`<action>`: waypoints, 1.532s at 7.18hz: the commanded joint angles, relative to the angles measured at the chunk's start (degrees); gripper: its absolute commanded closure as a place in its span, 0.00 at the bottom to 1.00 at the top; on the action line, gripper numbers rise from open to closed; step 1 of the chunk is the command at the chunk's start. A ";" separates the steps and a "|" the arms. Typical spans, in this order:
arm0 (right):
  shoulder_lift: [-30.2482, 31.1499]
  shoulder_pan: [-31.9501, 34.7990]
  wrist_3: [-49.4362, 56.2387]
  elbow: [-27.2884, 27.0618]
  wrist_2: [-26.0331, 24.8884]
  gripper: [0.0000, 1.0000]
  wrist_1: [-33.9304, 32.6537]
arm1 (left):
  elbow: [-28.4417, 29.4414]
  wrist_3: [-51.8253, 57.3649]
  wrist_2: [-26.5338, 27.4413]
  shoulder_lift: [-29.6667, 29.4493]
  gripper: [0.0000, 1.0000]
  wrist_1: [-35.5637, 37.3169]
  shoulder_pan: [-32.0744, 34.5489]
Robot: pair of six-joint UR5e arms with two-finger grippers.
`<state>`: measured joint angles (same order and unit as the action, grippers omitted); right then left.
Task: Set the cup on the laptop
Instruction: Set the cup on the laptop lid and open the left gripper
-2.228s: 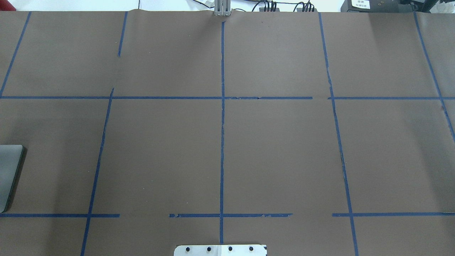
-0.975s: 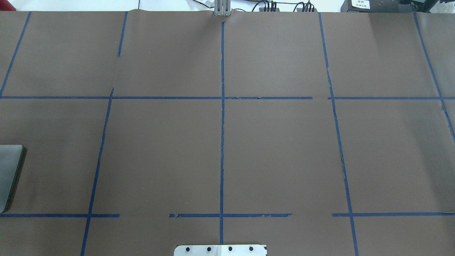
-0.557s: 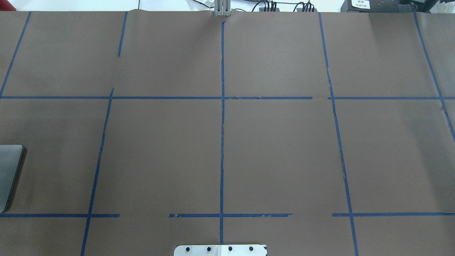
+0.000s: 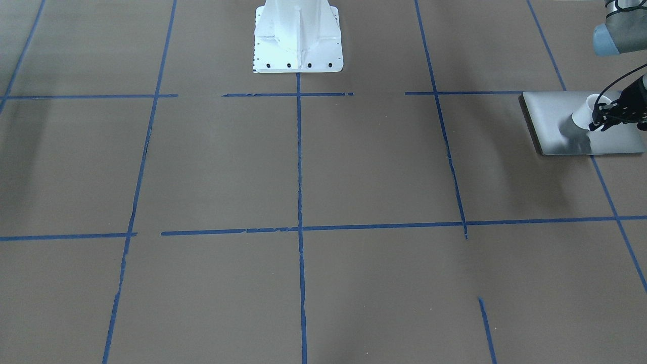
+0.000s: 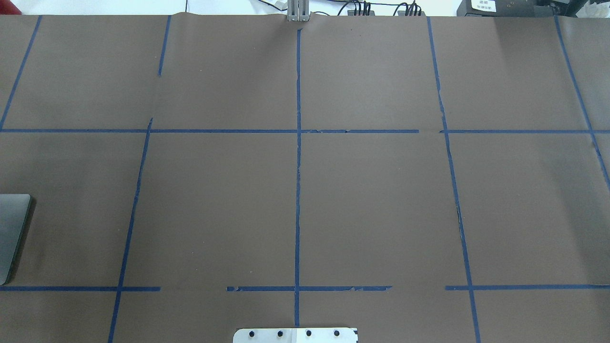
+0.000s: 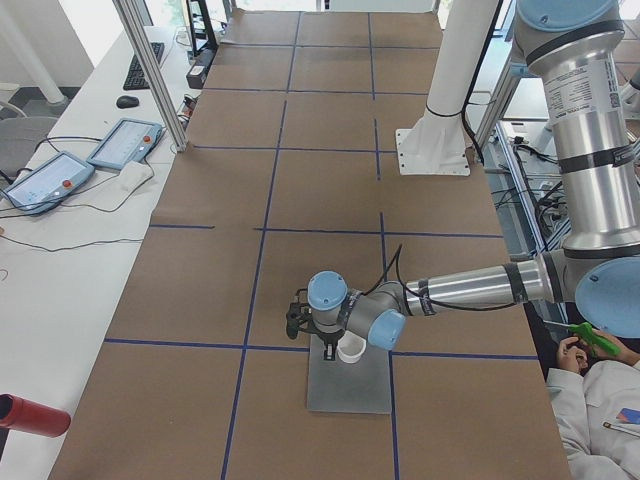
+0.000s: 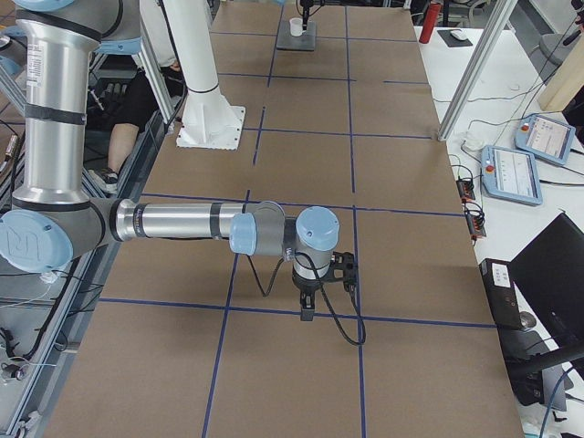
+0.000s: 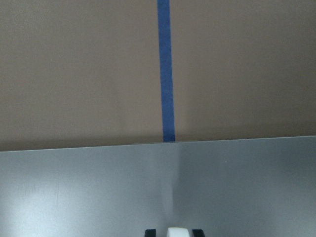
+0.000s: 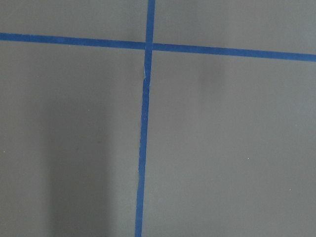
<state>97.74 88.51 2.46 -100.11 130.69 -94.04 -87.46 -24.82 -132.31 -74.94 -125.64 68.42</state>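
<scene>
The silver-grey laptop (image 4: pixel 556 116) lies closed at the table's end on my left; only its corner shows in the overhead view (image 5: pixel 12 233). My left gripper (image 4: pixel 598 121) is opening around the small white cup's handle over the lid. I cannot tell whether the cup touches the lid. In the exterior left view the cup (image 6: pixel 350 350) is over the laptop (image 6: pixel 350 392). In the left wrist view the cup's handle sits between two black fingertips (image 8: pixel 150 232). My right gripper (image 7: pixel 306 315) points down over bare table; I cannot tell whether it is open.
The white robot pedestal (image 4: pixel 298 35) stands at the table's middle back edge. Blue tape lines (image 5: pixel 298 190) grid the brown table. A side bench holds tablets (image 6: pixel 125 143) and a red object (image 6: pixel 30 415). A seated person (image 6: pixel 600 400) is behind the robot.
</scene>
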 commanded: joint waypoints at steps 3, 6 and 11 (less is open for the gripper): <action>0.00 0.00 0.00 0.00 0.00 0.00 0.00 | -4.54 0.73 -4.69 -0.03 0.01 0.57 0.74; 0.00 0.00 0.00 0.00 0.00 0.00 0.00 | -6.50 17.62 -4.54 -0.02 0.01 6.76 14.86; 0.00 0.00 0.00 0.00 0.00 0.00 0.00 | -12.27 33.69 -3.31 -1.08 0.00 30.52 20.17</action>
<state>97.73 88.51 2.46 -100.11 130.65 -94.01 -97.61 8.08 -135.80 -75.87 -98.02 88.67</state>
